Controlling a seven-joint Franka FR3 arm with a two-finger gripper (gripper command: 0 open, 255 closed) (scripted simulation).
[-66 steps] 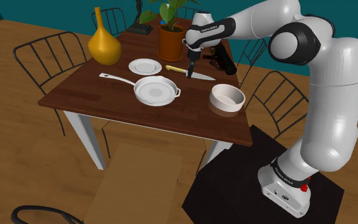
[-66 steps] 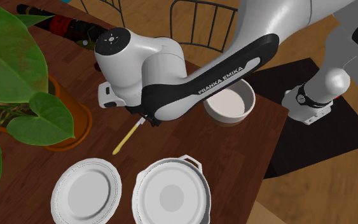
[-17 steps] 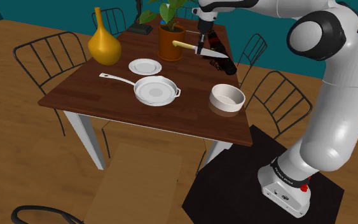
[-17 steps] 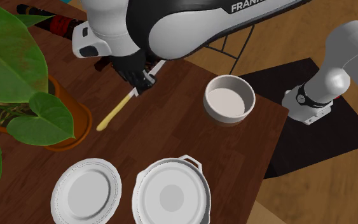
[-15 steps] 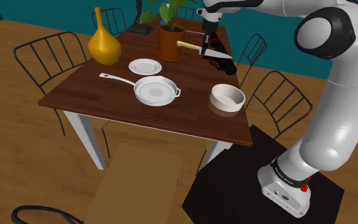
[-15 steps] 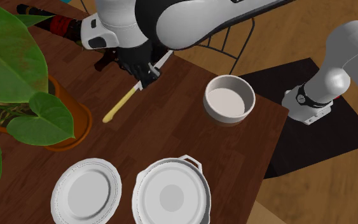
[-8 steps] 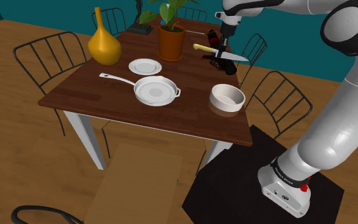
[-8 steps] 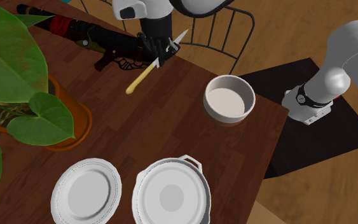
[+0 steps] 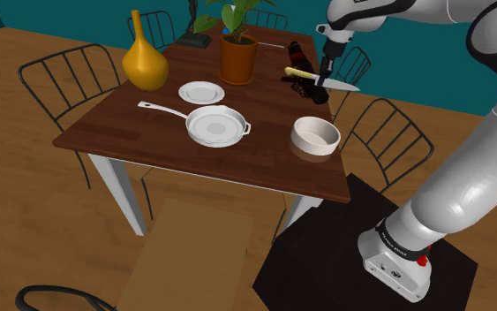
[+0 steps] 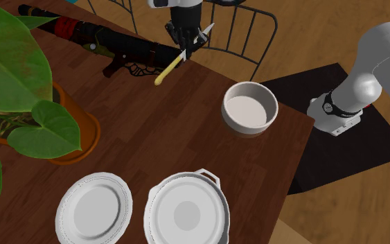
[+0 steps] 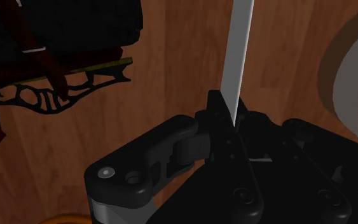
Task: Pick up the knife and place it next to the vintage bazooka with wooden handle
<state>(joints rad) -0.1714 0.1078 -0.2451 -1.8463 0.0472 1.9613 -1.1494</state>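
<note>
The knife (image 9: 336,84) has a yellow handle (image 10: 167,71) and a grey blade (image 11: 238,57). My gripper (image 9: 324,74) is shut on it where blade meets handle and holds it level above the table. It hangs over the end of the bazooka (image 10: 117,43), a long dark weapon with red parts and a scrolled trigger guard (image 11: 56,95), lying along the table's far edge (image 9: 296,49). In the second exterior view my gripper (image 10: 187,38) is at the bazooka's end, near the table edge, and the knife's tip points off the table. In the wrist view my gripper (image 11: 227,130) clasps the blade.
On the brown table (image 9: 149,132) stand a white bowl (image 9: 315,134), a white pan (image 9: 215,125), a small plate (image 9: 201,92), an orange plant pot (image 9: 238,57) and a yellow vase (image 9: 144,62). Black wire chairs (image 9: 374,132) ring the table. The bowl (image 10: 250,109) lies close to my gripper.
My gripper has carried the knife towards the shoulder view's right, from beside the plant pot to over the bazooka's end by the table edge. The grip has closed on the knife and stayed shut.
</note>
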